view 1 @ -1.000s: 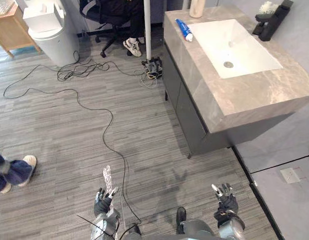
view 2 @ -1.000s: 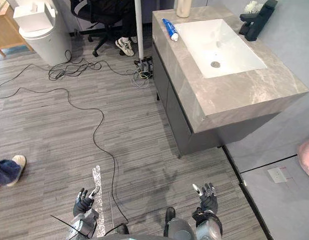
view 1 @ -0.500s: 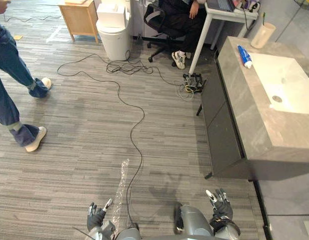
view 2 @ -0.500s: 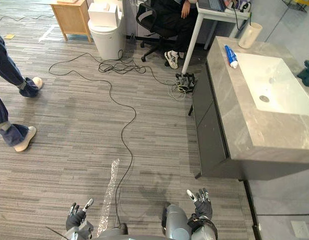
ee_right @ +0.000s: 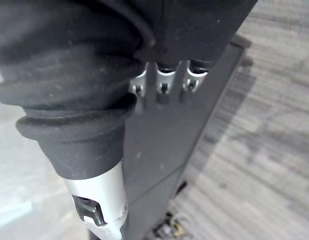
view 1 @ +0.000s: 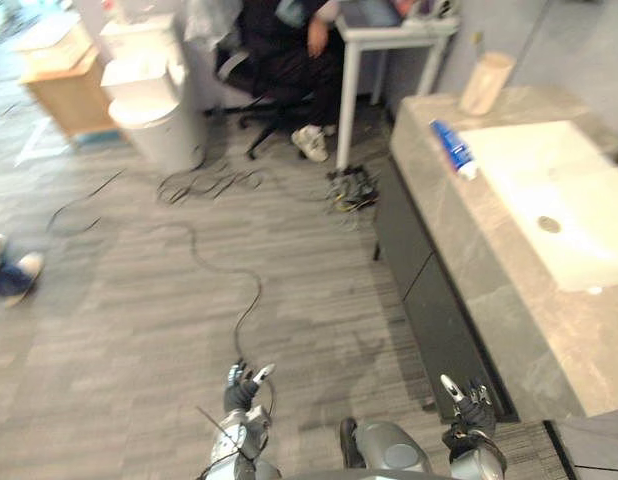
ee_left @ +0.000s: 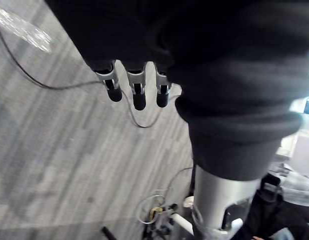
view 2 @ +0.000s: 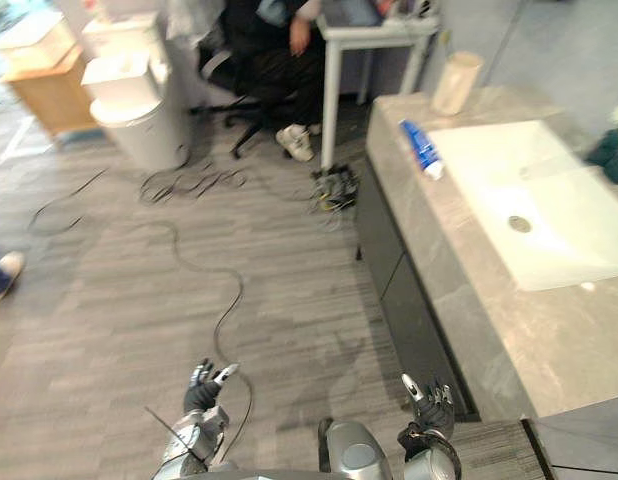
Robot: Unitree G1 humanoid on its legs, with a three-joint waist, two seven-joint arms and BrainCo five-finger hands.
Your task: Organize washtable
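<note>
The washtable stands at the right, a grey stone top over a dark cabinet, with a white sink set in it. A blue toothpaste tube lies on the top beside the sink's far left corner. Behind it a beige cup stands upright. A dark object sits past the sink at the right edge of the right eye view. My left hand and right hand hang low above the floor, both open and holding nothing. The right hand's fingers are close to the dark cabinet front.
A person sits on a black chair at a white desk behind the washtable. A white bin and a wooden cabinet stand at the far left. Cables run over the floor, and another person's shoe shows at the left.
The camera has swung, so the whole picture has shifted and the washtable sits nearer. The standing person is now mostly out of view at the left. Both hands stay low and open.
</note>
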